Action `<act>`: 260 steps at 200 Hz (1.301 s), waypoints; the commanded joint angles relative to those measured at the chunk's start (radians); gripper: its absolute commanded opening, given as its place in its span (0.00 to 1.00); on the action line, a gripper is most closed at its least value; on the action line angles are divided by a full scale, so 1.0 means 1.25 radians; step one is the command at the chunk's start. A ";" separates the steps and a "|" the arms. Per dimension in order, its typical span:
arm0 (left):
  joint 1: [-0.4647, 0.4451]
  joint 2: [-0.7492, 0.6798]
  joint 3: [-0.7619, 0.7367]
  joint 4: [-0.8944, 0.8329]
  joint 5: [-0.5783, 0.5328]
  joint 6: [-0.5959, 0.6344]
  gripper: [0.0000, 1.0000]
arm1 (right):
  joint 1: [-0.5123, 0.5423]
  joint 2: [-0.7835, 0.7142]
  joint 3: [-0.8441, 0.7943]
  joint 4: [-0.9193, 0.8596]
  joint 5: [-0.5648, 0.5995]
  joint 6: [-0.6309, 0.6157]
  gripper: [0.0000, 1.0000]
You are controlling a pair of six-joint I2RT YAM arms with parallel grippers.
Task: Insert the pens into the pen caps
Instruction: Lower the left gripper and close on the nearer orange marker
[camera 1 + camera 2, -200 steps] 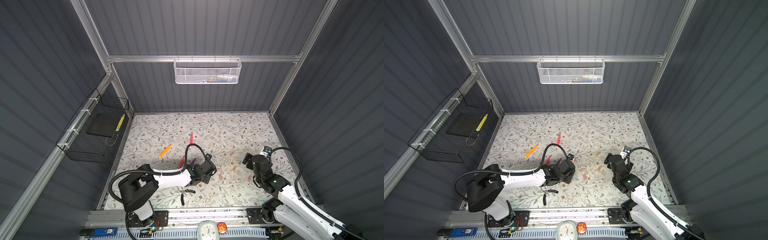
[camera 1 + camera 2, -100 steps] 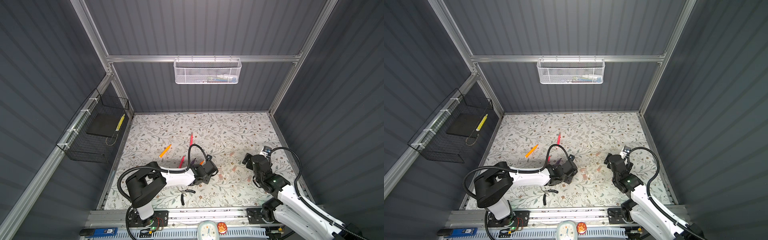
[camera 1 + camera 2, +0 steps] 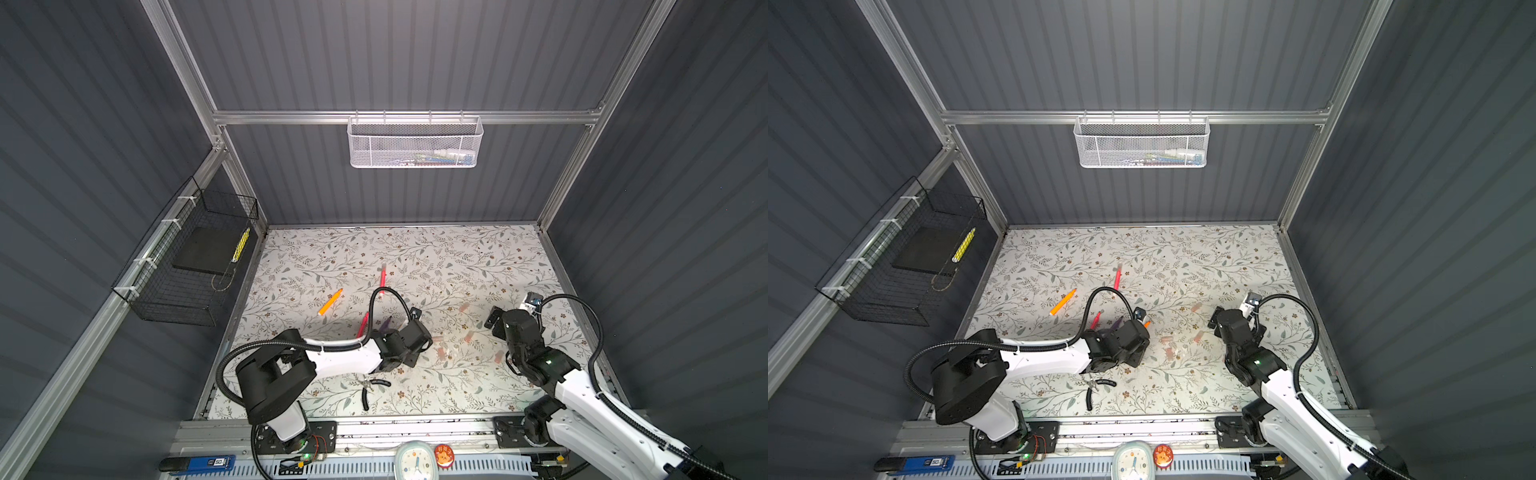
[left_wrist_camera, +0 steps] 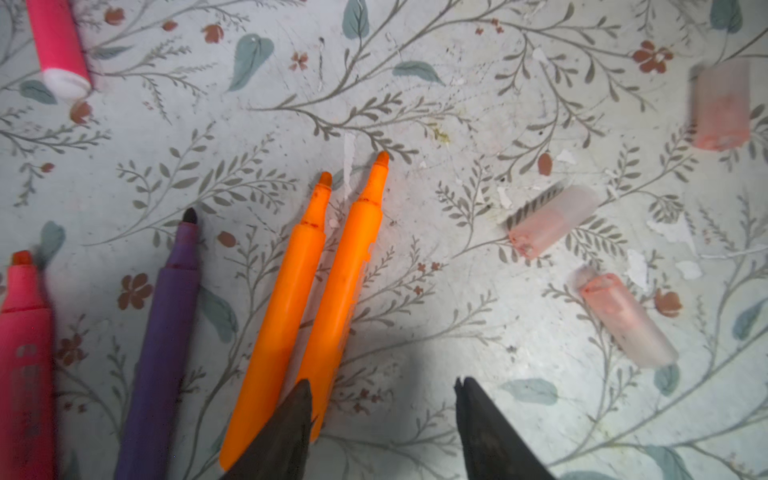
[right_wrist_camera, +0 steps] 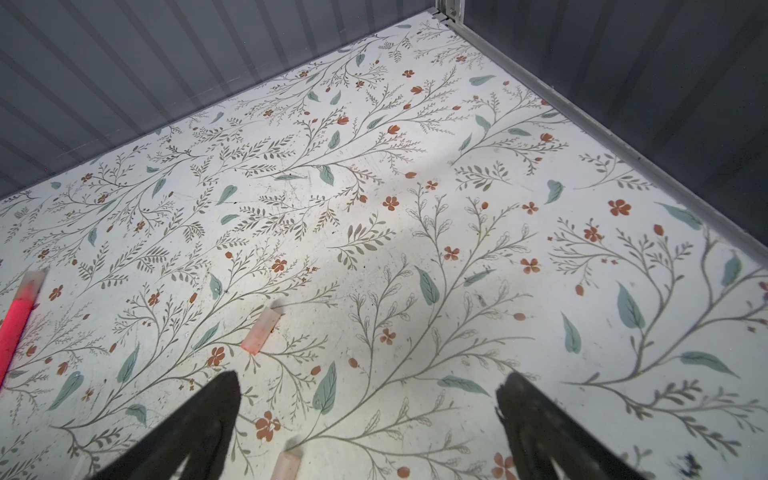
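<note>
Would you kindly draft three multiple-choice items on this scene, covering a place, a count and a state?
1. The pliers lie on the mat: A. by its back edge; B. by its front edge; C. in its far right corner.
2. Pen caps in the left wrist view: A. one; B. three; C. six.
3. The right gripper has its jaws: A. shut on a pen; B. shut on a cap; C. wide open, empty.
Key: 1 B, both top views show them nearest the front; 2 B, three pale tubes show there; 3 C, the jaws stand far apart, gripping nothing.
</note>
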 commanded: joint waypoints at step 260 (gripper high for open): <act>0.000 0.139 0.102 -0.109 0.008 0.009 0.35 | 0.008 0.000 0.016 -0.004 0.007 -0.005 0.99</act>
